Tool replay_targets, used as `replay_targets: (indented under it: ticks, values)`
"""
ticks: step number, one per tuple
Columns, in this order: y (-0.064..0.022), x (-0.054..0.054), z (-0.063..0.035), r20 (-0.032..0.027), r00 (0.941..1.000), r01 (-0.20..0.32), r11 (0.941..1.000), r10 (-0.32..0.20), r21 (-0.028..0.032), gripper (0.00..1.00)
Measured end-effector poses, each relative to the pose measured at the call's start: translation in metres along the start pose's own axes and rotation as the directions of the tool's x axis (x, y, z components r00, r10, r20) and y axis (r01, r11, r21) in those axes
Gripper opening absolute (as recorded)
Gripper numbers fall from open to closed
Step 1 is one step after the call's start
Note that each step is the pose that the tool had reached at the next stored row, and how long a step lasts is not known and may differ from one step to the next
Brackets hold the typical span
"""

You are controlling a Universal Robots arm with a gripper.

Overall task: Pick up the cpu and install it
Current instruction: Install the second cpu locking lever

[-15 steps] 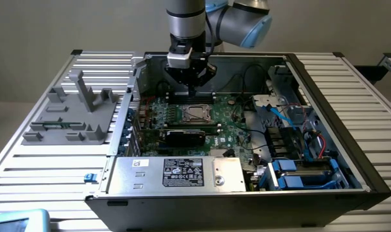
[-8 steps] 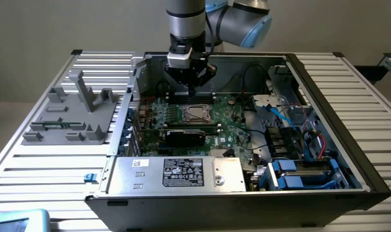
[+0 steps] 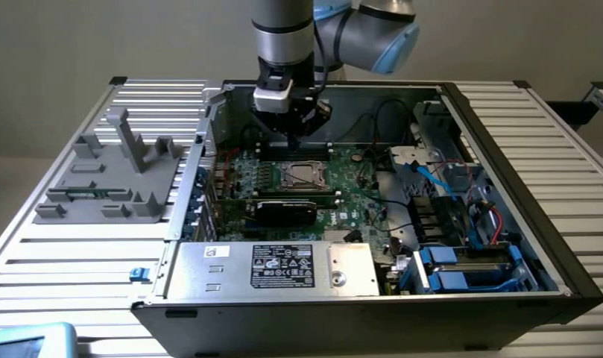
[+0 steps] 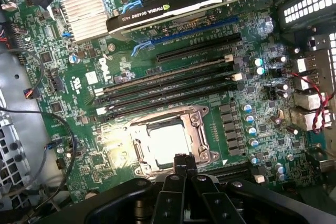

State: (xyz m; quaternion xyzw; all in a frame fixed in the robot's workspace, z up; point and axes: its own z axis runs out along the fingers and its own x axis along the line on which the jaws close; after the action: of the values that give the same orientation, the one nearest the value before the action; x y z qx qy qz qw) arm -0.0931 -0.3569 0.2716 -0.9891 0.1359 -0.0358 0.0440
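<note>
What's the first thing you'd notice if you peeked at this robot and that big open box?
An open computer case lies on its side on a slatted table, its green motherboard on show. The arm's gripper, shut, hangs just above the board, close to the metal-framed socket where the shiny cpu sits. A grey plastic fixture stands outside the case, on the exterior view's left.

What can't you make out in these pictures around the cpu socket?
- Wrist view: glare washes out the cpu, so its seating in the socket is unclear.
- Wrist view: the shut gripper covers the socket's near edge.
- Exterior view: the cpu is too small for detail.
</note>
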Motion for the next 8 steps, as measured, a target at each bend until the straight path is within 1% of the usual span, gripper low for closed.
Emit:
replay_targets:
  ticks: [4, 6, 8]
  values:
    - [0.0091, 0.003, -0.0006, 0.0108, 0.9999, -0.002, 0.9998, 0.002, 0.0195, 0.11]
    - [0.0135, 0.004, -0.0007, 0.0163, 0.9999, -0.004, 0.9995, 0.003, 0.0323, 0.11]
    - [0.0184, 0.005, -0.0001, 0.0215, 0.9998, -0.005, 0.9989, 0.004, 0.0473, 0.11]
